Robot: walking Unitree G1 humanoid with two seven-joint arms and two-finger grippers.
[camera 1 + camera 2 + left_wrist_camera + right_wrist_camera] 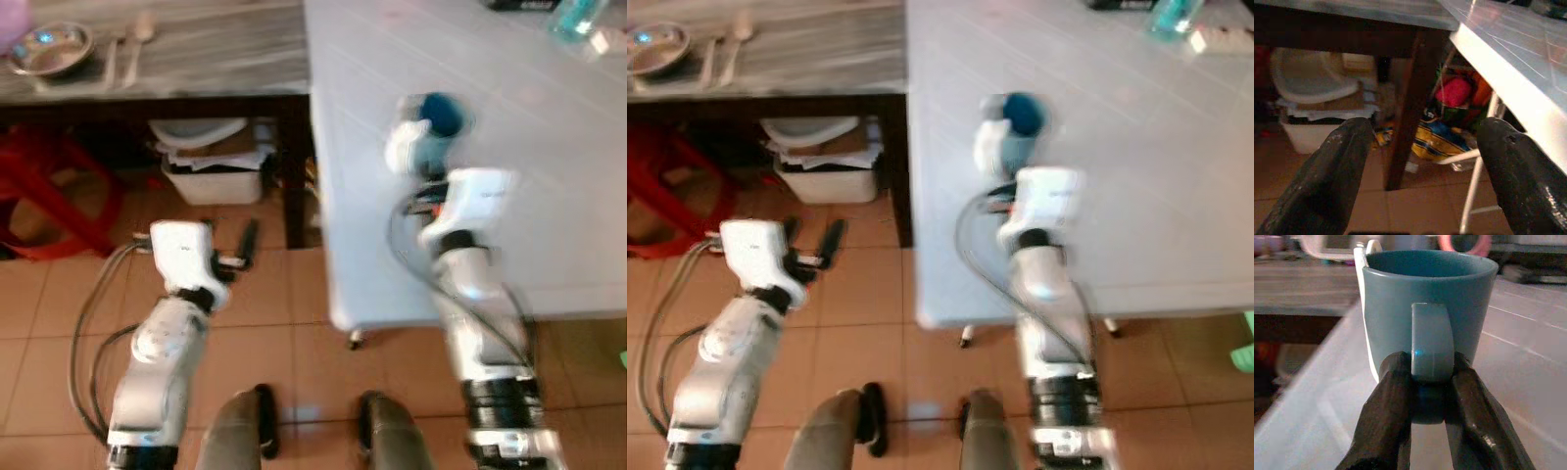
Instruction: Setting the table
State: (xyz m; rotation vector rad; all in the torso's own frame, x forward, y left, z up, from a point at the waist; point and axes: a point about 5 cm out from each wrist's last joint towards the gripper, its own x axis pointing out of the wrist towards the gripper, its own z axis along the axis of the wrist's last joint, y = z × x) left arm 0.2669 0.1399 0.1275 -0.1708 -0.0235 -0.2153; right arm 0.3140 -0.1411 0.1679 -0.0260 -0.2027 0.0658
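Black fingers of our right gripper [1427, 404] pinch the handle of the blue mug [1429, 308], held upright above the white table [549, 215], our right arm reaching forward over its edge. Our left gripper [1422, 166] hangs low with fingers spread, its arm bent over the tiled floor [274, 294] near the wooden table [216, 44].

Head views soft with motion blur throughout; blue mug [438, 125] ahead of the right fingers smeared. White counter [549, 196] bright, evenly lit, faint sheen. Deep shadow under the wooden counter [196, 54]. Left wrist view dim; near fingers [1327, 181] out of focus. Right wrist view sharp on the mug, background blurred.
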